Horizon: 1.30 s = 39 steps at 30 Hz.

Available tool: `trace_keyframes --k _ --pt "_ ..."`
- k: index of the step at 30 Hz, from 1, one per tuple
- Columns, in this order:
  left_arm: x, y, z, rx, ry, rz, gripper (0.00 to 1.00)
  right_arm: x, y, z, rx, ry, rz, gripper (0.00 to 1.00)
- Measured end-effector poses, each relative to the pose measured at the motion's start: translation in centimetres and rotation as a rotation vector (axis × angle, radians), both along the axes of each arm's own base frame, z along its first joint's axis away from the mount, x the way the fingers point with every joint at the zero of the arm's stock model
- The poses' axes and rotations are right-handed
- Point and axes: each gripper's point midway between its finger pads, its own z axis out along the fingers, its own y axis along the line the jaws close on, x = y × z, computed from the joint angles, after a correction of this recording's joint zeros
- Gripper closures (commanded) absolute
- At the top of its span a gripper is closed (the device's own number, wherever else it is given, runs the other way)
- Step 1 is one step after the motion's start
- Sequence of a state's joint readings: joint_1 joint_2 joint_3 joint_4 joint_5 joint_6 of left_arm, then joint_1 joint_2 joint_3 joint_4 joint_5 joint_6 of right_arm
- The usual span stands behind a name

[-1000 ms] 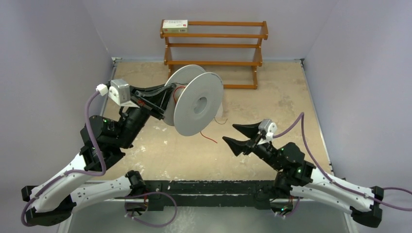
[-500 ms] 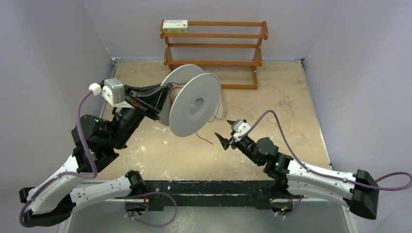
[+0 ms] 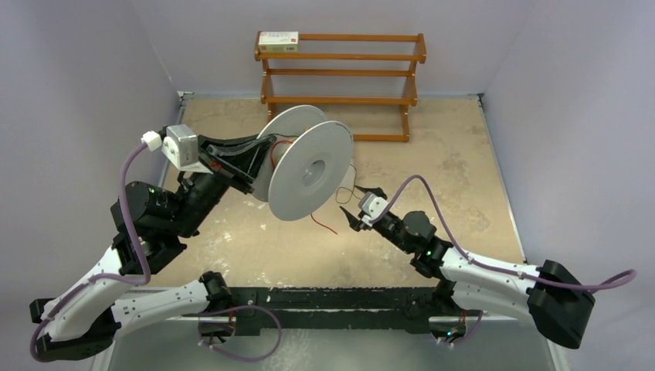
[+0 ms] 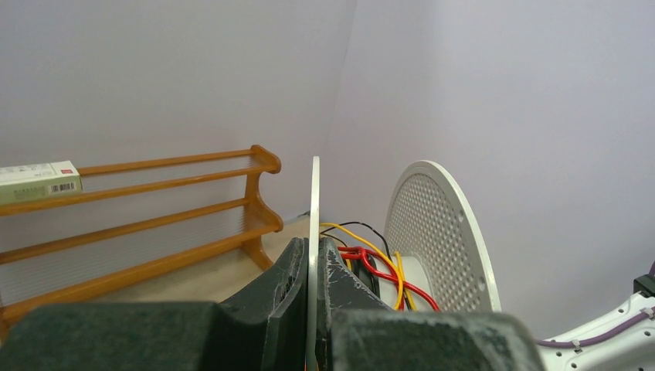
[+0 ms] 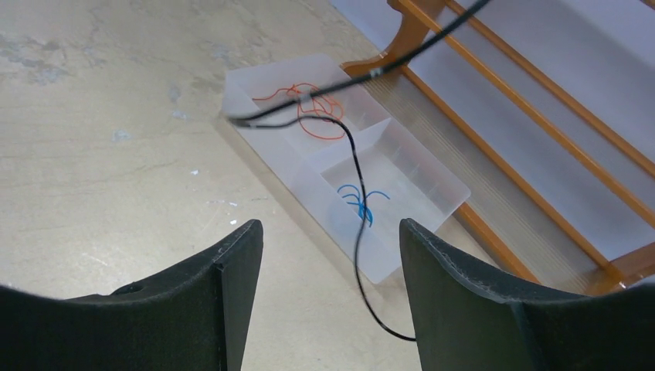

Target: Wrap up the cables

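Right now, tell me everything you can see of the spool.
The spool is grey-white and plastic-looking: two round flanges joined by a hub, one flange's inner face perforated. It is held on edge, tilted, with the left fingers clamped on the rim of one flange. Red, orange and black cables loop around the hub, and loose ends hang below.

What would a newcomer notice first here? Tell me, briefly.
The grey-white spool at mid-table dominates, one flange clamped in the left end effector. Red, orange and black cables sit between its flanges. The right end effector hangs open just right of it, with a black cable strand dangling in front.
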State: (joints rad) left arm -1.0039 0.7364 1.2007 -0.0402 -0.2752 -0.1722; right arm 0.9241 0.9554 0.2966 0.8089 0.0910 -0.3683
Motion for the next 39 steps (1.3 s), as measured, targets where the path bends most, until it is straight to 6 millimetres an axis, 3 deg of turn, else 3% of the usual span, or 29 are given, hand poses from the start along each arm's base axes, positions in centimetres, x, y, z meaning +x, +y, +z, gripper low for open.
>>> trace_keyframes --k 8,18,24,32,39 --pt "-0.2 -0.2 0.2 0.001 -0.005 -0.013 1.00 1.3 -0.2 -0.1 -0.013 -0.003 0.003 0.54" --pt "-0.3 -0.5 0.3 -0.003 -0.004 -0.031 1.00 2.0 0.5 -1.9 -0.039 0.057 0.026 0.99" --pt "-0.3 -0.4 0.3 -0.008 0.002 -0.026 1.00 1.6 1.6 -2.8 -0.038 0.094 0.084 1.00" --pt "1.5 1.0 0.6 -0.062 0.035 0.093 1.00 -0.1 3.5 -1.4 0.063 0.130 0.206 1.00" --pt "4.9 1.9 0.0 -0.118 0.074 0.291 1.00 -4.9 6.7 -2.5 0.112 0.225 0.367 1.00"
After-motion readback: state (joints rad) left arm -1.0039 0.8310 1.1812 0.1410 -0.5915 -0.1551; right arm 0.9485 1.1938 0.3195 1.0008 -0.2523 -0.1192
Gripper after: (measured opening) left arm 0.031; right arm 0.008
